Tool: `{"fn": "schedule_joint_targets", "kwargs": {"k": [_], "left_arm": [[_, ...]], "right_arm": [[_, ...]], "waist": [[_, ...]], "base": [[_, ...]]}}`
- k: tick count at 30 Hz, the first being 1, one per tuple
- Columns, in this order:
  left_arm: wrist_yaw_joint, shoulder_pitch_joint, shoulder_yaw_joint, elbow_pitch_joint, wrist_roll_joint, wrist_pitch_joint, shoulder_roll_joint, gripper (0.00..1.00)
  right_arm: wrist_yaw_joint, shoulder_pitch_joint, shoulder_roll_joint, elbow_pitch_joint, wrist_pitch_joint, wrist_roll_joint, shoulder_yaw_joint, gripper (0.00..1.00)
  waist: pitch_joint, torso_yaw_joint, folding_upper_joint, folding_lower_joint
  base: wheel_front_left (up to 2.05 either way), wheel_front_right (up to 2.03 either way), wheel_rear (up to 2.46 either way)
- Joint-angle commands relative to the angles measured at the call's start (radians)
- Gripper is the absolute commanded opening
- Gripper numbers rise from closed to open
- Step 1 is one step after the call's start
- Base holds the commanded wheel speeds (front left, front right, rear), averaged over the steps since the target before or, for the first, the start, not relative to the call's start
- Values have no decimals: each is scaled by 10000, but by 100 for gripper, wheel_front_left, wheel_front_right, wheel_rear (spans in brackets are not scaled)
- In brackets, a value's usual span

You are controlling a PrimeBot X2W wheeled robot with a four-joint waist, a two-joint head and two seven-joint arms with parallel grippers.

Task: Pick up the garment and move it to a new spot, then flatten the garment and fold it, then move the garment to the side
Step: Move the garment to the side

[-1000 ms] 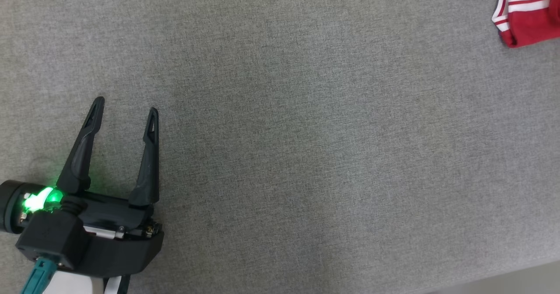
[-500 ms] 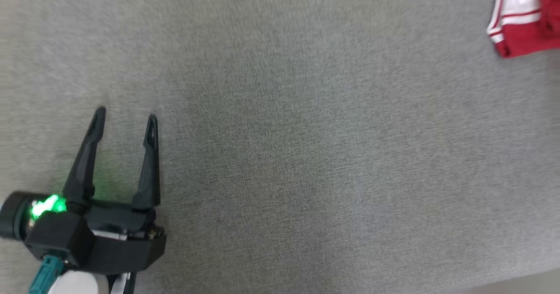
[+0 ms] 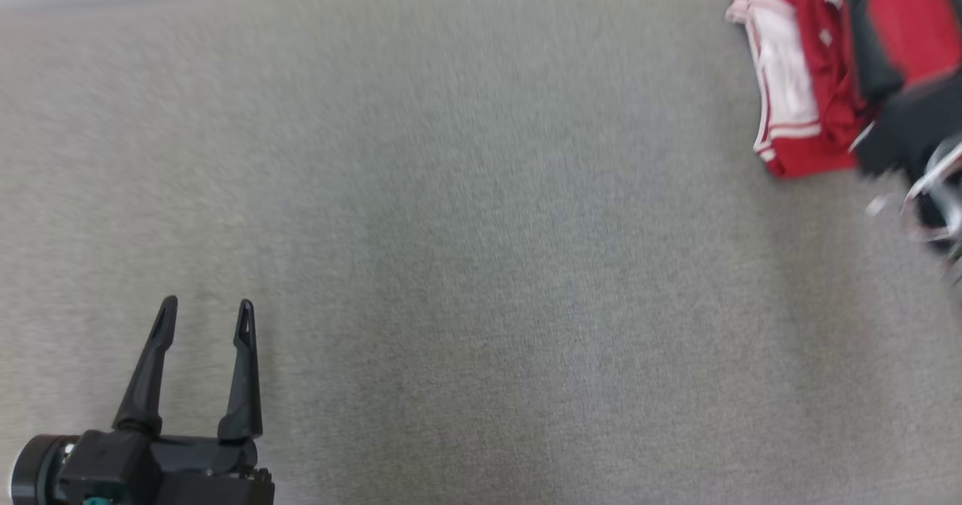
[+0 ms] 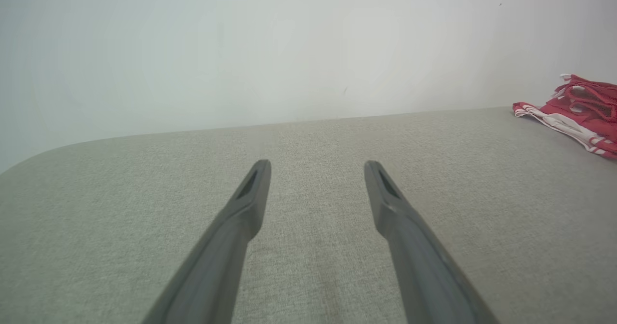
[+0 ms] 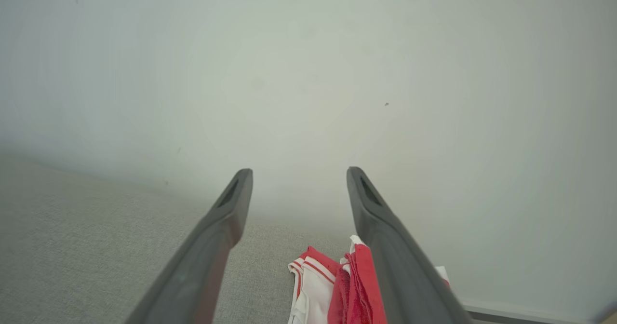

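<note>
Where garment [image 3: 789, 92] lies at far right of surface [image 3: 481, 264]: right claw [image 5: 299, 171] wide above it; draw up and back, sparing folds. Left claw [image 3: 207, 303] wide, also drawing up and back.

Grey fabric surface [image 3: 481, 264]; red-white garment [image 3: 789, 99] lying near far-right edge.

The head view looks steeply down on the tabletop [image 3: 481, 264], garment [image 3: 797, 114] at upper right. The left wrist view skims low over it toward the wall [image 4: 289, 49], garment far right. The right wrist view sits close above the garment, facing the wall.
</note>
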Motion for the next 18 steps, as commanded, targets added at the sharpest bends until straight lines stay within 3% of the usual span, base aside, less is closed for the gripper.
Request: {"fn": "schedule_joint_targets", "kwargs": {"k": [1,6,18], "left_arm": [[-39,147,-2,54,-56,2,-6,100],[-49,334,-30,325,-121,4,-84,100],[5,856,33,1025,-288,2,-160,100]], "right_arm": [[-33,545,161,-200,-2,-122,-313,100],[-33,2843,937,-1590,-2,-714,-1547,100],[-31,7198,2629,-3690,-2,-1128,-3045,100]], "waist": [[-1175,405,1,2],[-1896,797,1,2],[-3164,1229,1,2]], "base": [[0,0,0],[0,0,0],[0,0,0]]}}
